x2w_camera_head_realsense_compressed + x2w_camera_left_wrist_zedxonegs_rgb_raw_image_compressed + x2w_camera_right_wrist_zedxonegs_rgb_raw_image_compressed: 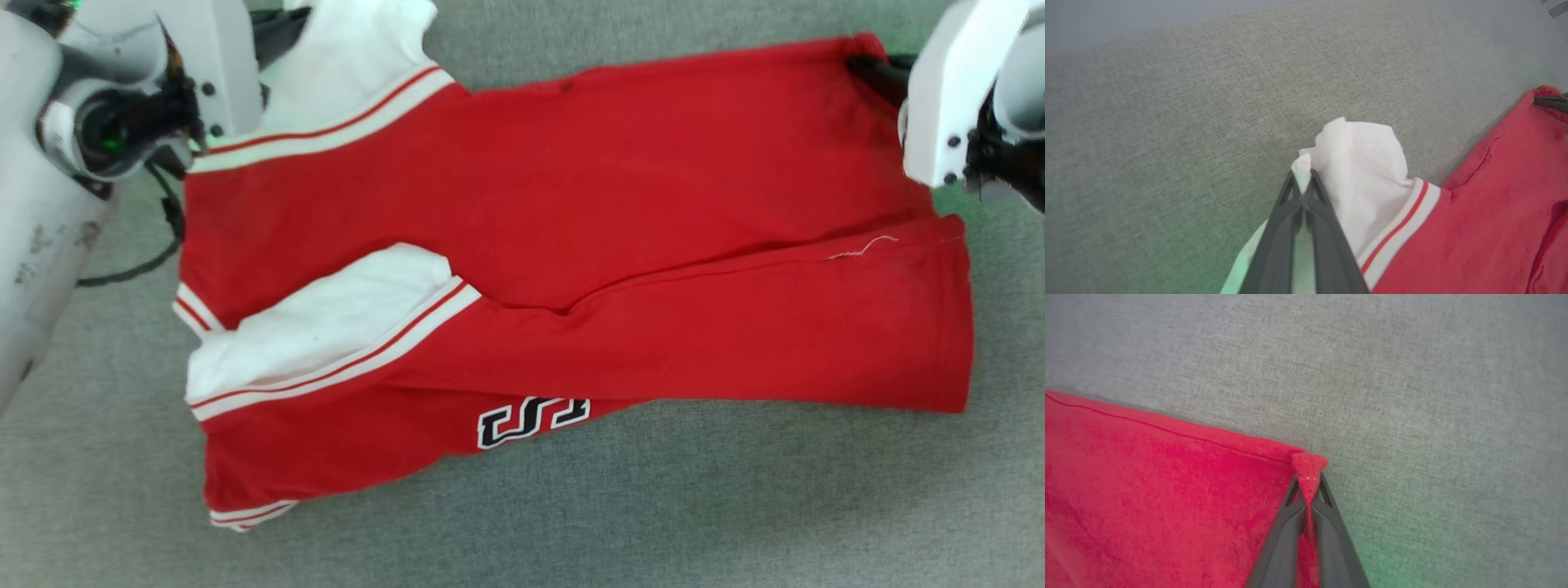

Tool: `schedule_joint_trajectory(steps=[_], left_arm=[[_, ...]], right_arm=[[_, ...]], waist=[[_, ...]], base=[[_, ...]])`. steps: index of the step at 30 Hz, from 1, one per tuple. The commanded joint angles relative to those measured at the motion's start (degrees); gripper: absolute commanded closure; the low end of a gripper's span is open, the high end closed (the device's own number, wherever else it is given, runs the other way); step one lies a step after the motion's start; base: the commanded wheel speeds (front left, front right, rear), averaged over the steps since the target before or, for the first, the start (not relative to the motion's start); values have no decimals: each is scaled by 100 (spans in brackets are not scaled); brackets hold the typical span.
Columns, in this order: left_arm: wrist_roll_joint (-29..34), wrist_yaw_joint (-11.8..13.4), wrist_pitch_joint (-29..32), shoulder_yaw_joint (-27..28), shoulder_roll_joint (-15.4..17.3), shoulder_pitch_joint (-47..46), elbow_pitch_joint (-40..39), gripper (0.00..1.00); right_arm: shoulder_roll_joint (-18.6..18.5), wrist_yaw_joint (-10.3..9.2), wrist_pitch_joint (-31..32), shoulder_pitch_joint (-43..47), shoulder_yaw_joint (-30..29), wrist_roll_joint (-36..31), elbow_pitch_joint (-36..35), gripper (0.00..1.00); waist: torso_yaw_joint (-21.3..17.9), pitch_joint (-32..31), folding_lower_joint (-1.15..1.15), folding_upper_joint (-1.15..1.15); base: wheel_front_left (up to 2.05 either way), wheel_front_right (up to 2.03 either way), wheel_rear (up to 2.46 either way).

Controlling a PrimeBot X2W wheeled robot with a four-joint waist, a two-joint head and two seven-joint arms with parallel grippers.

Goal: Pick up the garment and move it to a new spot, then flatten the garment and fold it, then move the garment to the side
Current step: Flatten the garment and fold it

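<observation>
From the head view, the garment (pixel 571 204) lies spread across the grey counter (pixel 735 506), with its white sleeves toward the left of the picture and its red hem toward the right. Its near long edge is folded up over the middle, and a strip of black, white-outlined lettering (pixel 532 420) shows at the lower edge of that fold. The left end effector (pixel 286 24) is at the far white sleeve (pixel 351 57) at the upper left. The right end effector (pixel 861 65) meets the far hem corner at the upper right. In the left wrist view, the left end effector's two dark fingers (pixel 1286 228) are clenched together on a pinch of the white sleeve cloth, which bunches up just past their tips. The striped trim and red body run off to the lower right, and the grey counter lies beyond. In the right wrist view, the right end effector's fingers (pixel 1331 539) are clamped on the red hem corner, a small peak of cloth sticking out above the tips. The rest of the red cloth spreads to the left over the counter.
</observation>
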Motion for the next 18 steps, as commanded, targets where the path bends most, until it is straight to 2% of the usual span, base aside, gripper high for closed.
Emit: schedule_joint_trajectory(steps=[1, 7, 10, 18], left_arm=[[-64, -9, -135, -35, -12, 72, -70, 100], [-361, -9, -823, -203, 153, 292, -530, 100], [-546, -10, -1145, -283, 331, 530, -1007, 100], [-853, -10, -2231, -471, 1292, 1592, -2761, 100]], right_arm=[[-69, 18, -87, 181, 26, 31, 62, 100], [-324, 18, -511, 462, 75, 219, -160, 100], [-504, 18, -620, 694, 125, 310, -389, 100], [-1046, 18, -735, 1499, -24, 454, -1234, 100]], waist=[[106, -280, 0, 0], [309, -783, 0, 0], [402, -997, 0, 0], [585, -1272, 0, 0]], base=[[0, 0, 0], [0, 0, 0], [0, 0, 0], [0, 0, 0]])
